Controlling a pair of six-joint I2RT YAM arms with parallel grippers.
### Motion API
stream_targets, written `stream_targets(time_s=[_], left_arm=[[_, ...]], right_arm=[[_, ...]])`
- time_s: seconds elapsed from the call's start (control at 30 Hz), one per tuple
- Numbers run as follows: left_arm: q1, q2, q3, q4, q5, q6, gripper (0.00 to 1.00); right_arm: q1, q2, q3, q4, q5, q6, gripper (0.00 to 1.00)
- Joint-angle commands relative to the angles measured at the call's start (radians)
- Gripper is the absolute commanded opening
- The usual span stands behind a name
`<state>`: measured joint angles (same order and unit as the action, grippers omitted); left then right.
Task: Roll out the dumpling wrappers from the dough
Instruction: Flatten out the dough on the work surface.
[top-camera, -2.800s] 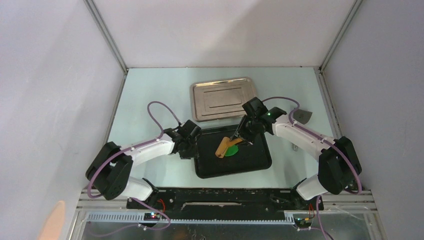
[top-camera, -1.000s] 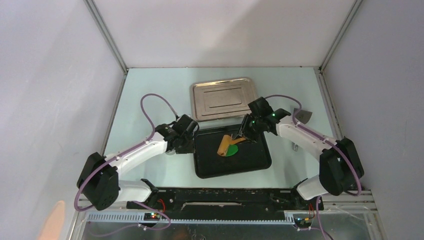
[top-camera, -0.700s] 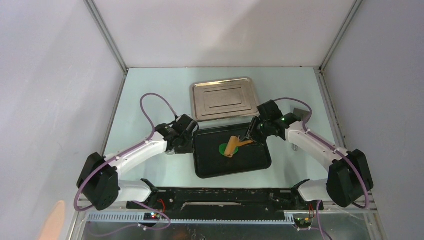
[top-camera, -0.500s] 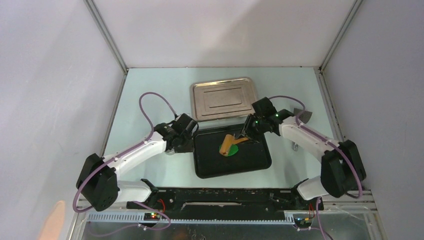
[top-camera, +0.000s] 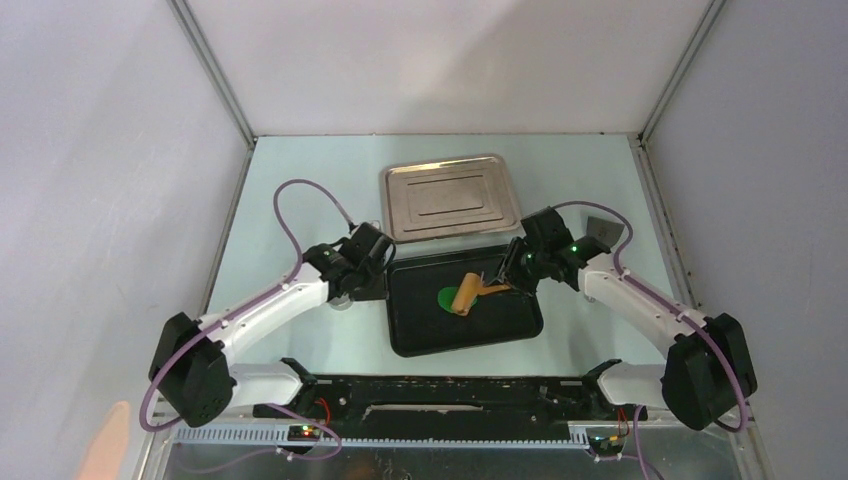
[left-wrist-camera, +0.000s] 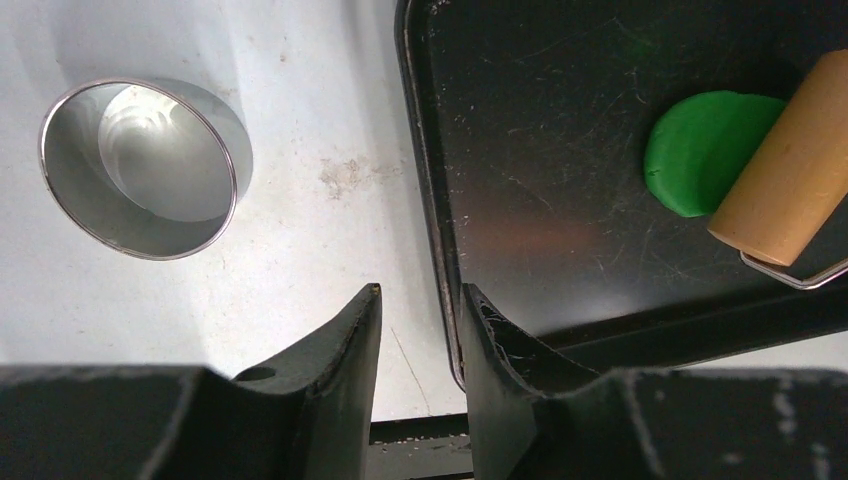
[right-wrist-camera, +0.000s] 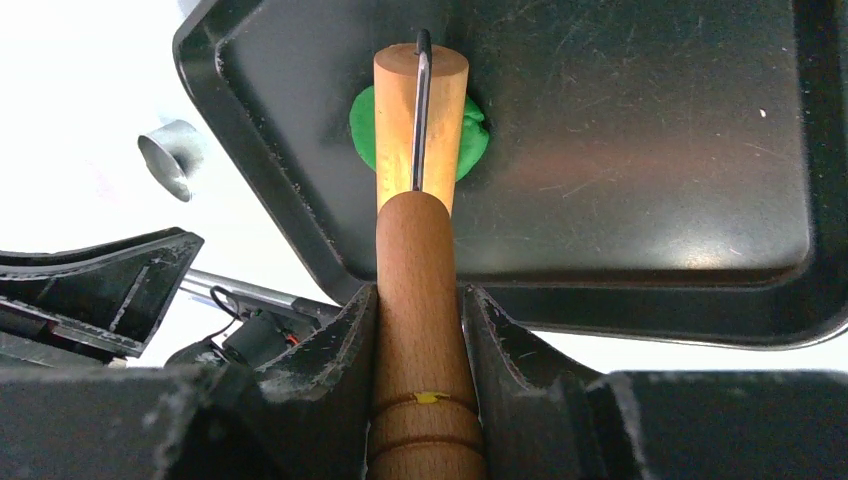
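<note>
The dough is a flat green blob. It lies on the floor of the black tray, a bit left of the tray's middle. The tan wooden roller lies on the dough's right part, and green shows on its left side.

The right gripper pinches the roller's brown handle tight between its two fingers. It reaches in over the far right side of the tray.

The left gripper is above the tray's left rim. Both fingers are clear of the rim, with a small gap between them. They do not squeeze the rim.

A shiny metal ring sits on the pale counter, just left of the black tray. A silver tray lies on the counter on the far side of the black tray, very close to it.
</note>
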<state>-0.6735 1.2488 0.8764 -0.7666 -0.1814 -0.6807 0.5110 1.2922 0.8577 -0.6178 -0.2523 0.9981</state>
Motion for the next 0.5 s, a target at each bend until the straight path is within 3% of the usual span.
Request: stream_targets(time_s=[0.0,0.2,0.47], left_arm=[[0.005,-0.04,0.033,0.008,-0.029,0.012,0.38],[0.005,-0.057,0.04,-0.01,-0.053,0.018,0.38],[0.005,-0.093,0.042,0.017,-0.069,0.03,0.37]], right_arm=[[-0.007,0.076,-0.067,-0.262,0.169,-0.071,0.0],[0.037,0.234,-0.037,-0.157,0.124,-0.037,0.0],[0.03,0.033,-0.127,-0.296,0.188,-0.036,0.0]])
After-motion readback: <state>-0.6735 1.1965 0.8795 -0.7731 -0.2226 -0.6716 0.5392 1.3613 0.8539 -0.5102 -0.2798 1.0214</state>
